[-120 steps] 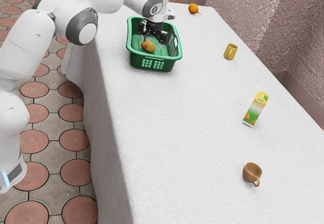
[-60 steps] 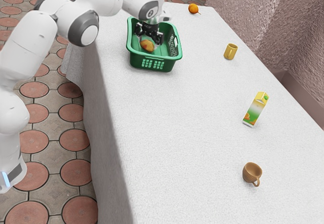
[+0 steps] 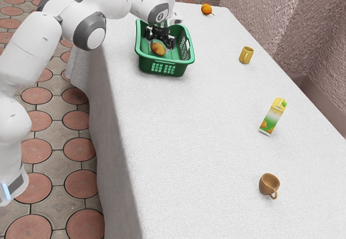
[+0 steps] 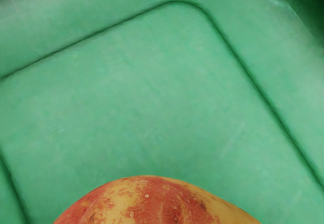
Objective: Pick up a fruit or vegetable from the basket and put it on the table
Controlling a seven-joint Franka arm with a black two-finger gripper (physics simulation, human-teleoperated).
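Observation:
The black gripper (image 3: 160,42) is low inside the green basket (image 3: 164,68), its fingers apart and open around the upper part of a red-yellow fruit (image 3: 158,48). The fruit rests in the basket, partly overlapped by the hand. In the wrist view, the mottled red and yellow top of the fruit (image 4: 152,201) rises at the lower edge, right under the hand, with the green basket floor (image 4: 142,102) around it. Whether either finger touches the fruit is hard to see. The white-covered table (image 3: 200,125) carries the basket.
An orange fruit (image 3: 206,10) lies at the table's far end. Along the exterior view's right stand a yellow mug (image 3: 246,54), a juice carton (image 3: 273,116) and a brown cup (image 3: 269,184). The basket's walls surround the hand.
My hand has shifted toward the exterior view's left and come lower over the fruit. The fruit looks nearly unmoved, and the fingers stand about as far apart as before.

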